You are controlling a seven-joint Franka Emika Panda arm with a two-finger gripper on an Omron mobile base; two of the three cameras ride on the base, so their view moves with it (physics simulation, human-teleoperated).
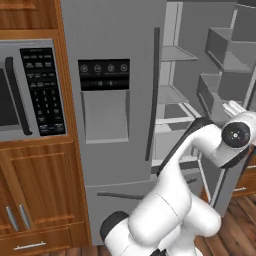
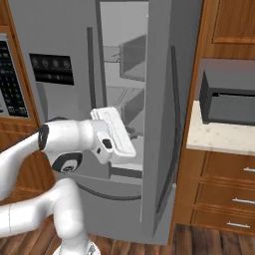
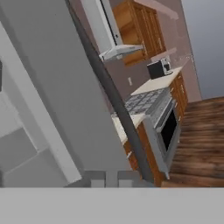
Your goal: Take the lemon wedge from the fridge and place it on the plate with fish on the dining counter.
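You are looking at the fridge (image 1: 117,100) standing tall and grey between wood cabinets, its left door shut with the black dispenser panel (image 1: 104,74) facing you, its right door (image 2: 169,124) swinging wide open. Grey shelves (image 1: 172,95) are showing in the open compartment, and the door bins (image 1: 225,55) are hanging on the inside of the open door in the left base view. You cannot make out the lemon wedge on any shelf from these views; it is too small or hidden.

The white arm (image 1: 175,200) is rising from the base and reaching toward the opening, its wrist sitting at the gap between the doors. In the right base view the hand (image 2: 117,130) is pointing into the fridge, just in front of the open door's edge.

The microwave (image 1: 32,90) is sitting in the cabinet left of the fridge. A dark toaster oven (image 2: 228,97) is resting on a pale surface (image 2: 219,137) right of the fridge.

In the hand view the long dark door handle (image 3: 111,100) is running diagonally across the grey door, with a stove (image 3: 162,118) and range hood (image 3: 116,48) beyond. The gripper (image 3: 111,178) tips are barely poking up at the bottom edge; you cannot tell whether it is released or clenched.
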